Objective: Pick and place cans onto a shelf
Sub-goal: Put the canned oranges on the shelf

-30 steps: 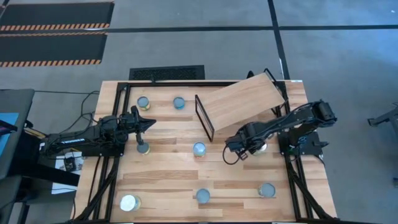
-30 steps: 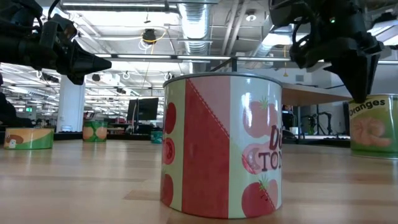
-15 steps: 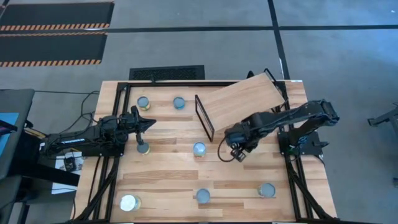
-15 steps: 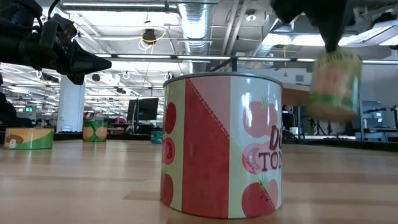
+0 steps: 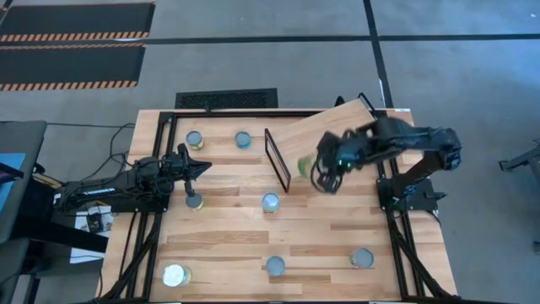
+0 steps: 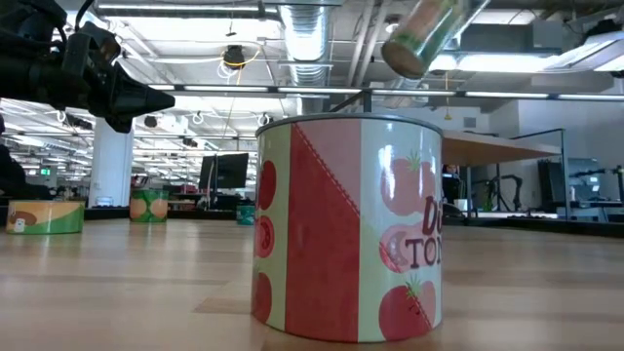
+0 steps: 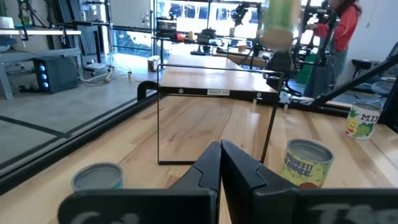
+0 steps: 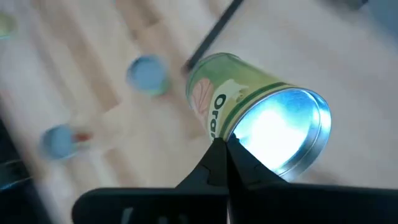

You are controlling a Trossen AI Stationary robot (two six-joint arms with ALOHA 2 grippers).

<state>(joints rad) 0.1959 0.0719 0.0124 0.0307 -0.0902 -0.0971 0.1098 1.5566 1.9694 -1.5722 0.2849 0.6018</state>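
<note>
The right end effector (image 5: pixel 323 171), clamped on the oranges can (image 5: pixel 307 164), is now carrying it off the desk (image 5: pixel 228 228) over the shelf (image 5: pixel 329 135) at the frame's upper centre; placement looks next.

The green-labelled orange can (image 6: pixel 426 31) at the right gripper (image 8: pixel 225 148) is motion-blurred and cropped by the low view's upper edge. Blue-topped tins (image 8: pixel 148 73) beyond it are smeared, labels unreadable.
</note>
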